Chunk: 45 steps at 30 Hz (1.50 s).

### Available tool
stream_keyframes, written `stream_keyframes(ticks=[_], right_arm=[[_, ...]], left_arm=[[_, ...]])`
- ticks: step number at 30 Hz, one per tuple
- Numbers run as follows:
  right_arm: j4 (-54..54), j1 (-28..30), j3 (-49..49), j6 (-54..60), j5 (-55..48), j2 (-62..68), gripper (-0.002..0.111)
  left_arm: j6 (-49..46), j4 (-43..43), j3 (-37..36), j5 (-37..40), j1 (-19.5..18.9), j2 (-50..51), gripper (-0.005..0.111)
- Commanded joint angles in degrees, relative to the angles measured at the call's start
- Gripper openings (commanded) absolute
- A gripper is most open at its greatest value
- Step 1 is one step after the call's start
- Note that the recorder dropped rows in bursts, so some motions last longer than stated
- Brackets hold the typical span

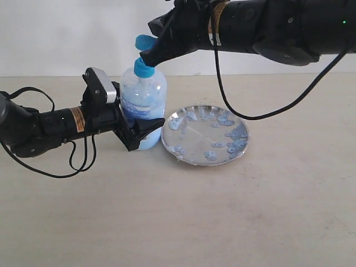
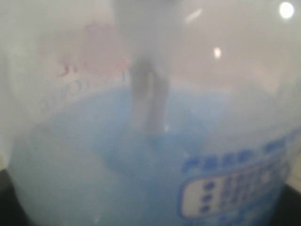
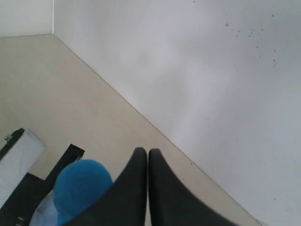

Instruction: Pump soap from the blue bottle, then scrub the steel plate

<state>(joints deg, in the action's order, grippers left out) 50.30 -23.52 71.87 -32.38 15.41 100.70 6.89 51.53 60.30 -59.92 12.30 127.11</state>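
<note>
The blue bottle (image 1: 143,94) stands upright left of the steel plate (image 1: 204,134), about half full of light blue soap (image 2: 117,165). My left gripper (image 1: 139,133) is shut on the bottle's lower body; in the left wrist view the bottle (image 2: 150,113) and its label (image 2: 235,186) fill the frame. My right gripper (image 1: 149,57) comes down from the upper right, shut and empty, with its tips right beside the blue pump top (image 1: 146,41). In the right wrist view the pump top (image 3: 82,186) lies next to the closed right gripper (image 3: 148,153). Pale blue soap blobs (image 1: 225,119) dot the plate.
The pale tabletop (image 1: 222,211) runs back to a white wall (image 3: 211,70). A black cable (image 1: 245,108) hangs from the right arm above the plate's far side. The left arm's cable (image 1: 72,161) loops onto the table at the left.
</note>
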Motion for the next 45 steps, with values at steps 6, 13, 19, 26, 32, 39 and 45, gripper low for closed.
stream_keyframes(ticks=[6, 13, 19, 26, 32, 39, 45], right_arm=[[0.93, -0.1, 0.25, 1.06, 13.87, -0.09, 0.0], [1.01, -1.67, 0.14, -6.04, -3.54, 0.4, 0.0], [1.01, -1.77, -0.8, -6.87, -4.2, 3.68, 0.0], [1.38, -2.35, -0.97, 0.46, -3.1, 5.62, 0.0], [1.38, -2.35, 3.54, 7.36, -8.88, 4.46, 0.0], [1.38, -2.25, 11.13, 9.8, -14.48, 0.54, 0.0], [1.38, -5.13, 9.74, 7.24, -14.77, -3.77, 0.0]], left_arm=[[-0.49, 1.02, 0.05, 0.37, 0.37, 0.0, 0.004], [-0.49, 1.02, 0.05, 0.37, 0.37, 0.0, 0.004], [-0.49, 1.02, 0.05, 0.37, 0.37, 0.0, 0.004], [-0.49, 1.02, 0.05, 0.37, 0.37, 0.0, 0.004], [-0.49, 1.02, 0.05, 0.37, 0.37, 0.0, 0.004], [-0.49, 1.02, 0.05, 0.37, 0.37, 0.0, 0.004], [-0.49, 1.02, 0.05, 0.37, 0.37, 0.0, 0.004]])
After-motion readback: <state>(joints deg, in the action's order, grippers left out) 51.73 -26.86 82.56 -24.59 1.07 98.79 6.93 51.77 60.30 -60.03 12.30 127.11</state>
